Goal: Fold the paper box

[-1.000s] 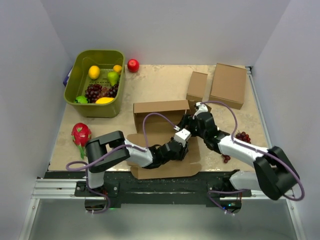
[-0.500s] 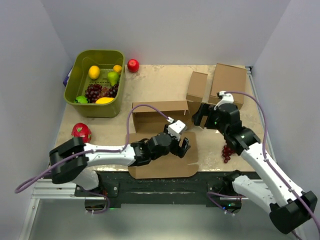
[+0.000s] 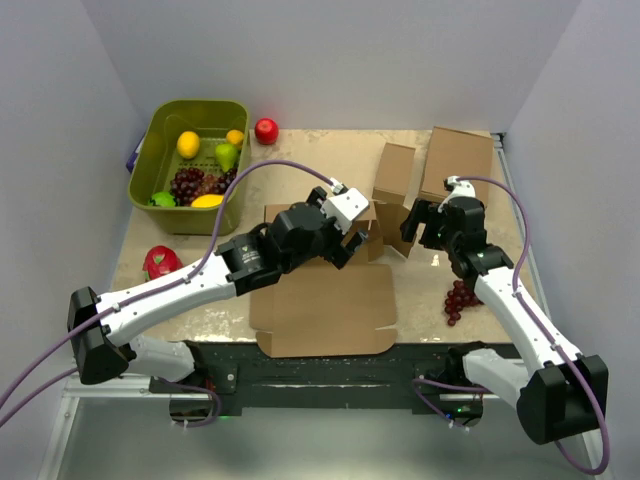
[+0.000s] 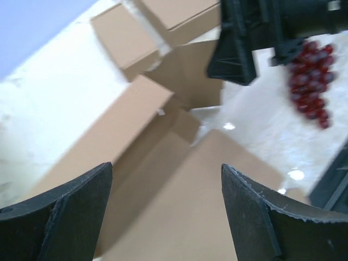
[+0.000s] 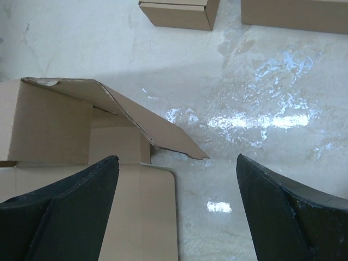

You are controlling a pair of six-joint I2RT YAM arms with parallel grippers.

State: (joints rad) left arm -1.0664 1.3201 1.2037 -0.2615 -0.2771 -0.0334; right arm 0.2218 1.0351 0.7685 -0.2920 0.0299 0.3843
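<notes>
Lying partly folded, paper box (image 3: 325, 310), rear wall upright

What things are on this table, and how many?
cardboard box: one, brown, partly folded, front middle
narrow box: one, brown, back right
flat box: one, brown, back right corner
basket: one, green, back left
lemon: one, yellow, in basket
orange: one, orange, in basket
pear: one, green, in basket
dark grapes: one bunch, purple, in basket
yellow fruit: one, yellow, in basket
green fruit: one, green, in basket
apple: one, red, beside basket, at back
dragon fruit: one, pink, left edge
red grapes: one bunch, red, right side
table: one, beige, under everything
left gripper: one, black, open, above cardboard box
right gripper: one, black, open, right of cardboard box
</notes>
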